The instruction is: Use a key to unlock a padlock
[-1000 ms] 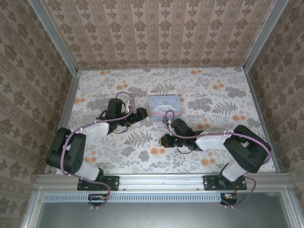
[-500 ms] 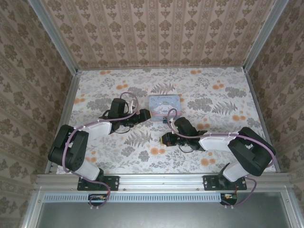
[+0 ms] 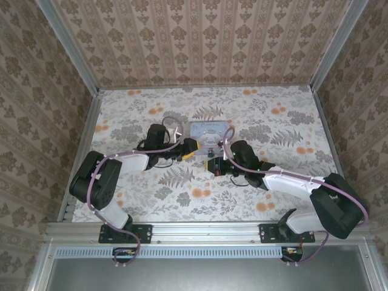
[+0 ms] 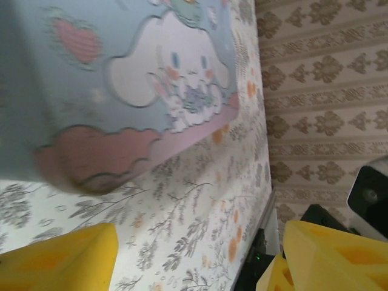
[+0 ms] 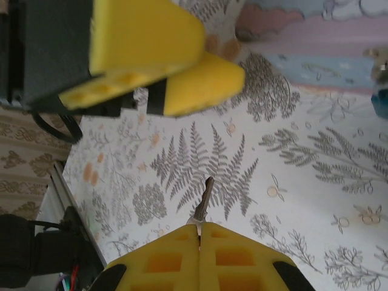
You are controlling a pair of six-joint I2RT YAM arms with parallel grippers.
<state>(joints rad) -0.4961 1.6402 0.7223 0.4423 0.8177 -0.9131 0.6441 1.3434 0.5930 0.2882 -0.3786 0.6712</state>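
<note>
A thin metal key (image 5: 206,197) sticks out from the tips of my right gripper (image 5: 200,225), which is shut on its head. The key hangs over the fern print, just in front of the pale blue cartoon tin (image 5: 327,42). A small dark teal piece at the right edge looks like the padlock (image 5: 382,100), cut off by the frame. My left gripper (image 3: 190,150) sits at the tin's (image 3: 210,132) front-left corner, left of my right gripper (image 3: 210,165). Its yellow fingers (image 4: 54,254) stand apart with only floor between them, and the tin (image 4: 121,79) lies close ahead.
The floor is a floral printed sheet (image 3: 273,121) with orange blotches. Patterned walls close in the back and both sides, with a metal rail (image 3: 206,231) along the near edge. The two grippers are close together in front of the tin.
My left gripper has slid right to the tin's front-left corner. My right gripper, still holding the key, has moved up and towards the tin.
</note>
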